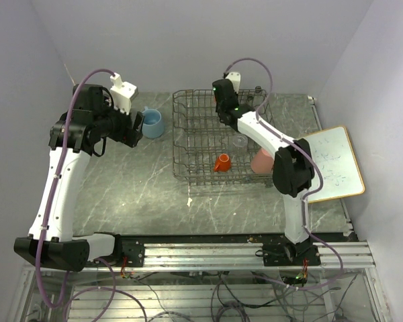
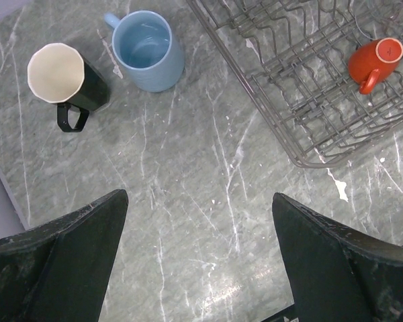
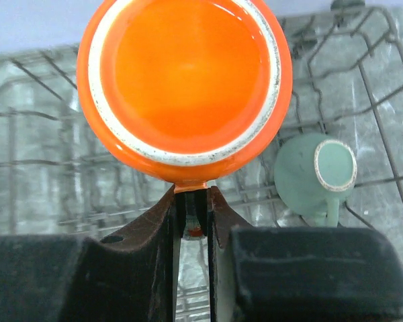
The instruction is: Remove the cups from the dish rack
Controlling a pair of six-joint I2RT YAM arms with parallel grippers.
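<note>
My right gripper (image 3: 191,204) is shut on the handle of the orange mug (image 3: 185,74) and holds it over the back of the dish rack (image 1: 188,144); in the top view this gripper (image 1: 223,102) hides the mug. A pale green cup (image 3: 309,178) lies in the rack beside it. The tiny orange cup (image 1: 221,162), the clear glass (image 1: 240,142) and the pink tumbler (image 1: 262,161) are in the rack's front part. My left gripper (image 2: 200,228) is open and empty above the table. The light blue mug (image 2: 148,50) and the black mug (image 2: 64,84) stand upright on the table left of the rack.
A white board with a wooden frame (image 1: 332,163) lies on the table right of the rack. The rack's near corner (image 2: 309,157) and the tiny orange cup (image 2: 376,59) show in the left wrist view. Grey walls close in the back and sides.
</note>
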